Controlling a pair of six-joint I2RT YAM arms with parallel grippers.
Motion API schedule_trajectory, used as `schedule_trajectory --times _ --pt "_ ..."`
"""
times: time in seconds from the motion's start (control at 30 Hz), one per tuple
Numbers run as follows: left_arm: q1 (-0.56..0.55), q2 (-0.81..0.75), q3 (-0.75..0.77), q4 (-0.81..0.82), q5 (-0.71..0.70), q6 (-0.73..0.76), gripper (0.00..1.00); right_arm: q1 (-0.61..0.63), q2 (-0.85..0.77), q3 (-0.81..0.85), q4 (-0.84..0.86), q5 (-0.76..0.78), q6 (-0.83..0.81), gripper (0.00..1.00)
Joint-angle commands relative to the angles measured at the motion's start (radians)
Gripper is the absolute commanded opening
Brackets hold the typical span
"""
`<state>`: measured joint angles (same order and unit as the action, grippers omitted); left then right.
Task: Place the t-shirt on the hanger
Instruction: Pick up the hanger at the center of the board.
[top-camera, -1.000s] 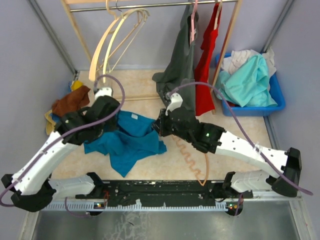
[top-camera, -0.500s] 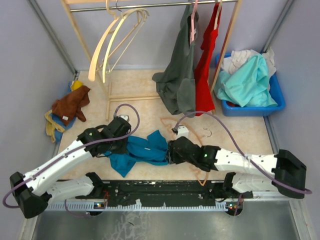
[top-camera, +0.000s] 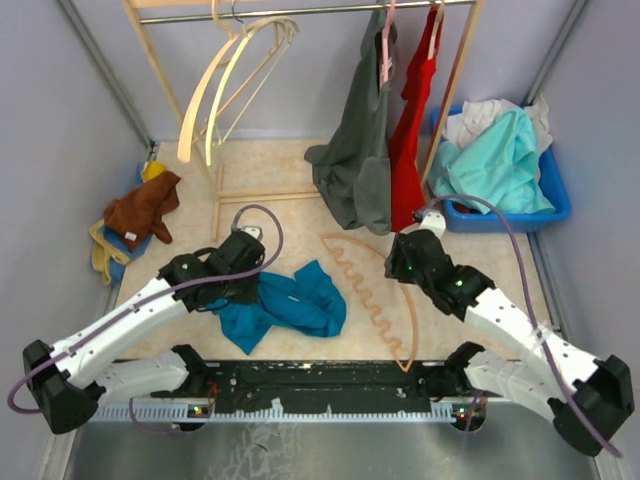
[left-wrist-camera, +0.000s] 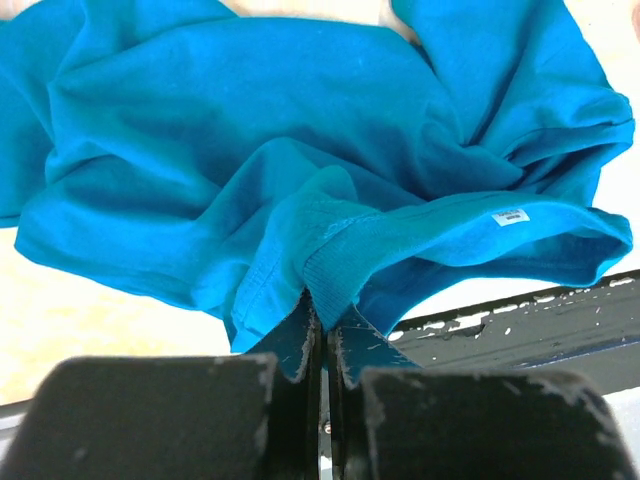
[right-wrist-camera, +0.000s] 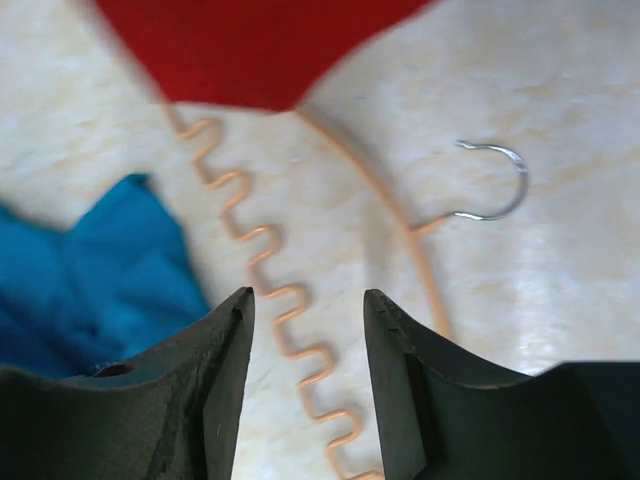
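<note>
1. One t-shirt (top-camera: 295, 305) lies crumpled on the tabletop (top-camera: 290, 225), with one hanger (top-camera: 367, 287) just beside it.
2. Only the left wrist view shows the left jaws clenched on the t-shirt's edge.
3. The right jaws hang released above the hanger.

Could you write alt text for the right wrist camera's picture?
The right gripper, two dark fingers held open, hovers above a thin orange clothes hanger with a wavy bottom bar and silver hook, lying on a pale marbled table. A crumpled deep teal-blue t-shirt shows at the picture's left, red cloth at top.
</note>
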<state>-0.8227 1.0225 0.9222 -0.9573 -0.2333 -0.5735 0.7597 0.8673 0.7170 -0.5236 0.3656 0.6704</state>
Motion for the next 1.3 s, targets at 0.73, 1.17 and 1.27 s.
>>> schedule_trajectory --times 0.73,1.17,1.27 --pt "0.000 0.043 0.069 0.072 0.026 0.088 0.00 -0.257 0.606 0.105 0.345 -0.181 -0.453 0.61" --pt "-0.001 0.056 0.093 0.068 0.032 0.096 0.00 -0.248 0.637 0.013 0.406 -0.198 -0.416 0.37" --pt "-0.001 0.056 0.093 0.063 0.031 0.096 0.00 -0.235 0.644 0.006 0.414 -0.190 -0.403 0.30"
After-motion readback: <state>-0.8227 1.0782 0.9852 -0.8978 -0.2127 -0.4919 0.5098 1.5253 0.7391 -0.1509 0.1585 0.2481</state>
